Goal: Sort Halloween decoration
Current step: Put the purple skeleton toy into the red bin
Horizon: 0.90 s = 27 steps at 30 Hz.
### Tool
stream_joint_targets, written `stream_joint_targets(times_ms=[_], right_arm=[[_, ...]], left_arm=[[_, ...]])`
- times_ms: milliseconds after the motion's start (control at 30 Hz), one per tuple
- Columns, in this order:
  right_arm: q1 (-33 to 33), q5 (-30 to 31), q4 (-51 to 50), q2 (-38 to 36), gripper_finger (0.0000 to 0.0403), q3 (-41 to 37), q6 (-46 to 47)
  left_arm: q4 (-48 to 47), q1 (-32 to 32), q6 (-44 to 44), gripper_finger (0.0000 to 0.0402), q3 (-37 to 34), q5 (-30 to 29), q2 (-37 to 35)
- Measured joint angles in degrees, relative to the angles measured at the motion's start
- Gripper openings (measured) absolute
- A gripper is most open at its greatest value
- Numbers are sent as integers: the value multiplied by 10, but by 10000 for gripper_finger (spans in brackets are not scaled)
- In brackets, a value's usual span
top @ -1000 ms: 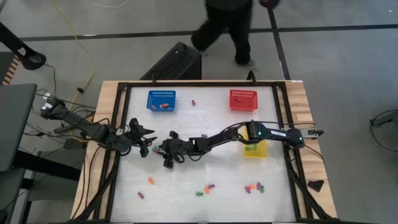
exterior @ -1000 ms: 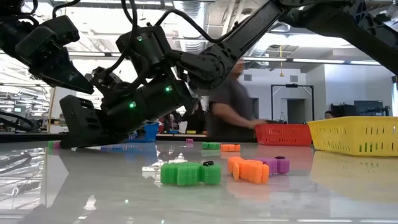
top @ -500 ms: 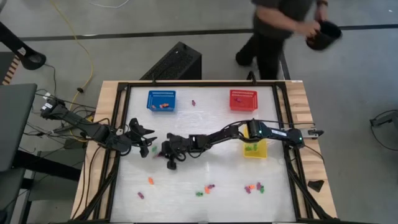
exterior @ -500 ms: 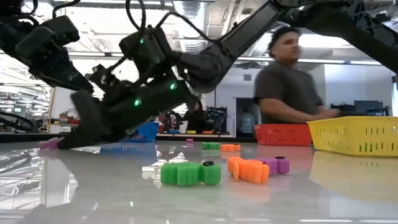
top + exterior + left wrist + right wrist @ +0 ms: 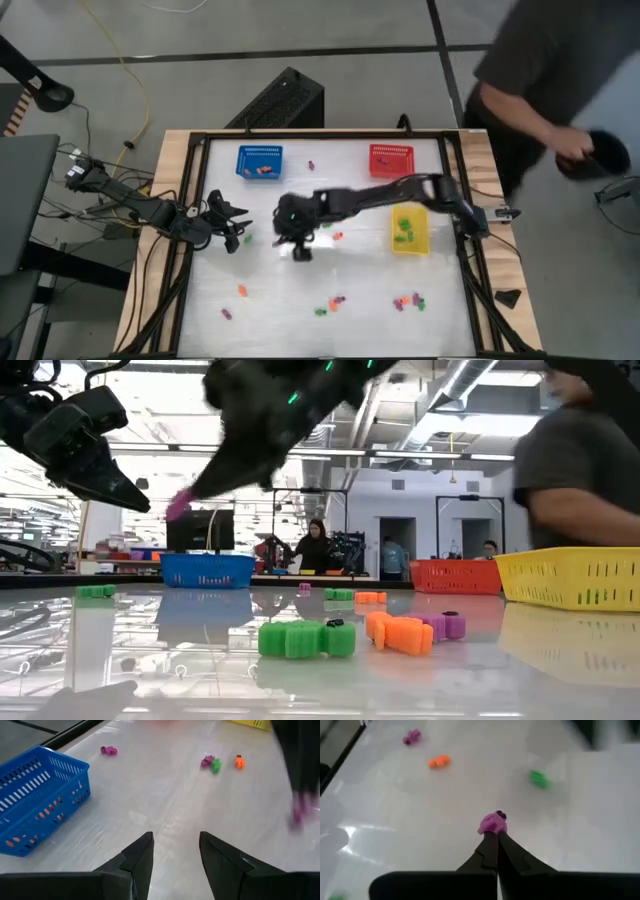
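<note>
My left jaws (image 5: 232,238) hang parted and empty above the surface (image 5: 350,280), waiting, with a green trinket (image 5: 247,239) just beside them and the blue basket (image 5: 260,161) beyond. My right jaws (image 5: 496,831) are clamped on a purple trinket (image 5: 493,823), lifted clear so it can be carried to a basket. More trinkets lie loose near the front edge; the red basket (image 5: 390,160) and yellow basket (image 5: 410,231) sit further right.
</note>
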Motion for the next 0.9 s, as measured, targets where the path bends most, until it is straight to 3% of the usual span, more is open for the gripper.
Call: stream_joint_targets(times_ms=[233,367,533,733,900], right_arm=[[-38,82,-244,-104,23,0,-46],[-72,95,-320,-151,21,-19,-53],[-134,95,-310,-247,23,-153,-61],[-253,148,-198,-384,23,-362,-7],[-342,168,-131,-454,23,-463,37]], left_arm=[[0,0,-1,148,0,0,0],[0,0,-1,148,0,0,0],[0,0,-6,148,0,1,0],[0,0,-11,148,0,0,0],[0,0,-11,148,0,-10,0]])
